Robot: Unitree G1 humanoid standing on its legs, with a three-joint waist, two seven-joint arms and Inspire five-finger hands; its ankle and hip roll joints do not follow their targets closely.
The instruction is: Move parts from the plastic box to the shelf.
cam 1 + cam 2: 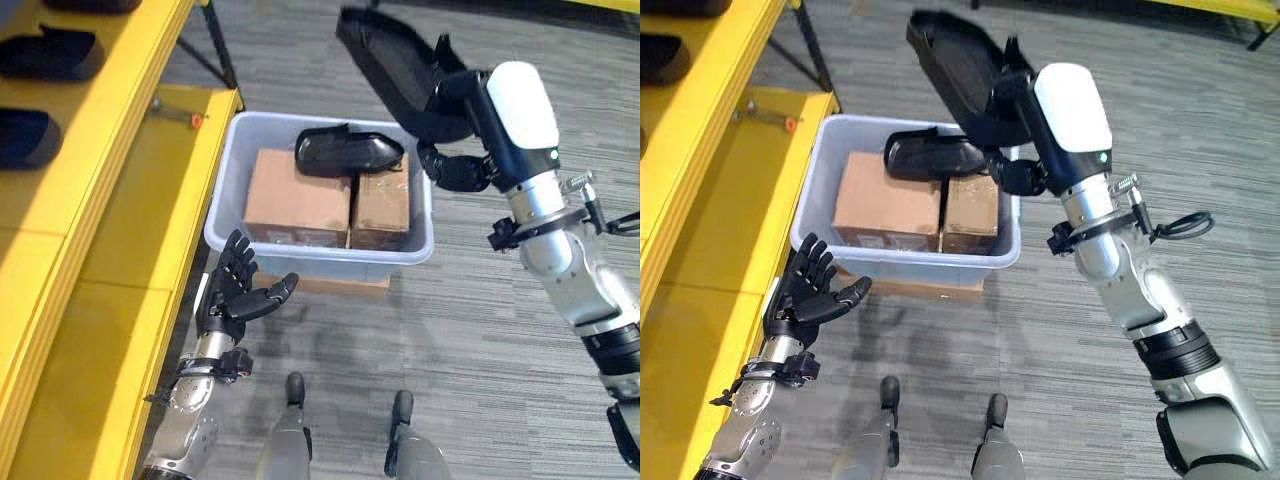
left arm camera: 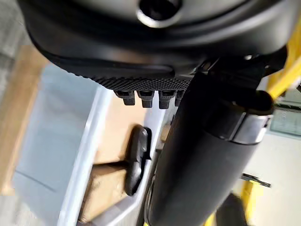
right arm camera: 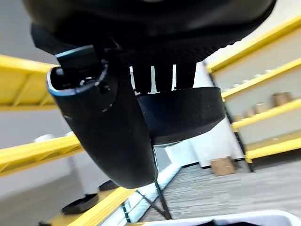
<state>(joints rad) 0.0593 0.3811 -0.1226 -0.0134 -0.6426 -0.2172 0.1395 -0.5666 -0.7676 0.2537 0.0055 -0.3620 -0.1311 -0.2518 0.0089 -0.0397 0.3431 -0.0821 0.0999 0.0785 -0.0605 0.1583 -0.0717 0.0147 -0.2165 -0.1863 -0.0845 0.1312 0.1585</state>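
Parts for this task sit partly in the plastic box [image 1: 225, 215] on the floor: one black part [image 1: 347, 151] lies on two cardboard boxes [image 1: 325, 205] inside it. At far left stands the yellow shelf [image 1: 95, 215], with dark parts already on its upper level. The left hand [image 1: 235, 295] hovers empty, fingers spread, between shelf and box. The right hand [image 1: 462, 125] grips a black tray-like part [image 1: 385, 65], raised above the box's right rim. Recommended: carry it level across to the shelf, clear of the box wall.
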